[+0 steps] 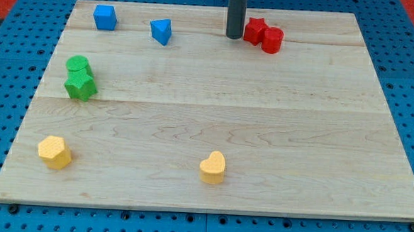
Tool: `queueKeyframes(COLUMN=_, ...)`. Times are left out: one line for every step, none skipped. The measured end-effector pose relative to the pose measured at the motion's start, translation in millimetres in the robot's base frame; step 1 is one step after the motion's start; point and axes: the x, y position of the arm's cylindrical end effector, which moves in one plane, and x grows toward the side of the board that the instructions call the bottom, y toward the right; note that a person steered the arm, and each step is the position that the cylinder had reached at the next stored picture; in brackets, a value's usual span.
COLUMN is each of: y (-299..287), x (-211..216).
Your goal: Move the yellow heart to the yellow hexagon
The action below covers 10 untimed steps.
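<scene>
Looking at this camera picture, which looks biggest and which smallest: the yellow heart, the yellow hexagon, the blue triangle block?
1. yellow hexagon and yellow heart: they look about alike, so I won't rank them.
2. blue triangle block: looks smallest, but it sits near the view's top, farther from the camera, so its real size is unsure.

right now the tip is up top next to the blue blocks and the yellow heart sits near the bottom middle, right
Not quite. My tip is at the view's top, but beside the red blocks, just to their left, not the blue blocks, which lie farther left. The yellow heart does sit near the bottom middle. The camera view shows this.
</scene>
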Motion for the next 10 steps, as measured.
queueKeyframes(y=-65.8, x=-2.9)
queueKeyframes(y=-132.9, x=-6.8)
queueKeyframes(y=-144.3, x=16.4)
queueKeyframes(y=-168.7, x=2.1)
queueKeyframes(y=-184.8, x=-0.7)
queueKeyframes(y=-184.8, x=-0.7)
queueKeyframes(y=-128.0, x=34.4)
queueKeyframes(y=-43.4, x=122.7)
queueKeyframes(y=56.7, x=204.8)
queueKeyframes(y=72.5, x=272.4)
